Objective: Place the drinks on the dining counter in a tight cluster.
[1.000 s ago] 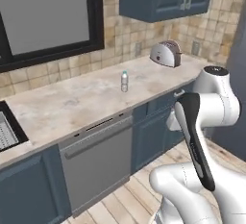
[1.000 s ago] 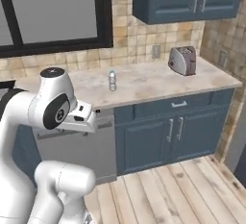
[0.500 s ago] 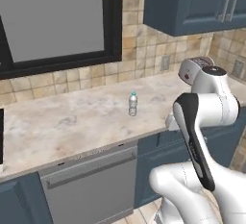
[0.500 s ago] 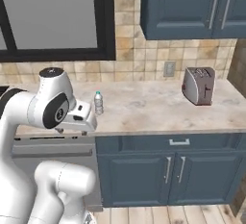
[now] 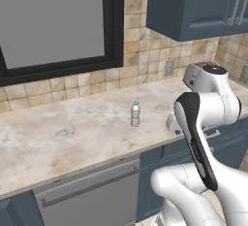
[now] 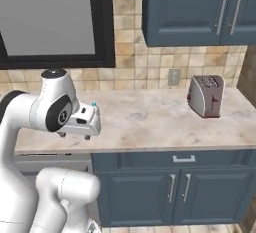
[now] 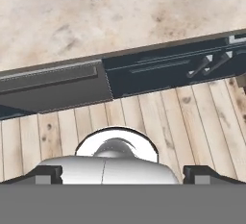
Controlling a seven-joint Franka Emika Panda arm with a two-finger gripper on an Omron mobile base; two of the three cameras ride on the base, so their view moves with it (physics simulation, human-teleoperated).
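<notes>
- The small water bottle stands upright, alone mid-table below the window, not yet on the dining counter.
- Our hand is tucked near the table edge; we can tell that it is open.

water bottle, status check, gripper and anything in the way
Gripper open, empty, over the floor short of the counter edge. Water bottle upright on the marble counter, untouched. Toaster well off to the side, nothing between.
</notes>
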